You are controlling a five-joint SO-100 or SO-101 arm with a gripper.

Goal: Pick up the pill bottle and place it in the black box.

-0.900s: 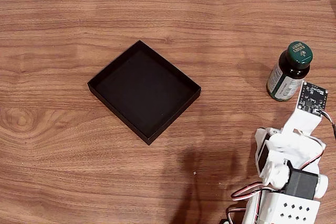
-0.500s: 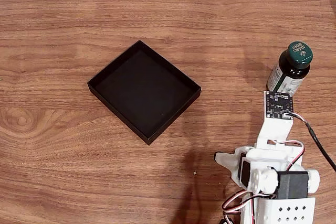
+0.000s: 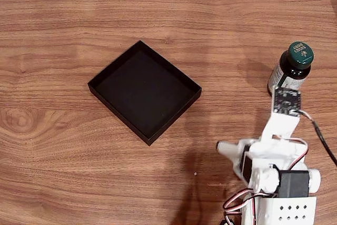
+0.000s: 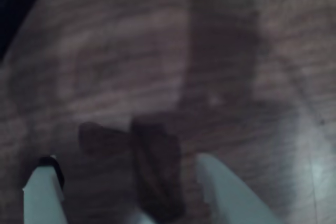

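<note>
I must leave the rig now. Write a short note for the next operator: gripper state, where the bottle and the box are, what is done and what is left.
Gripper: open in the wrist view, with only wood grain between the two pale fingers; it holds nothing.
Pill bottle: upright on the table at the right side of the fixed view, green cap on, just beyond the arm's front end. Not grasped.
Black box: left of the bottle, near the middle of the table, with nothing in it.
Done: nothing of the task.
Left: close on the bottle, lift it, carry it to the box and release it there.
</note>
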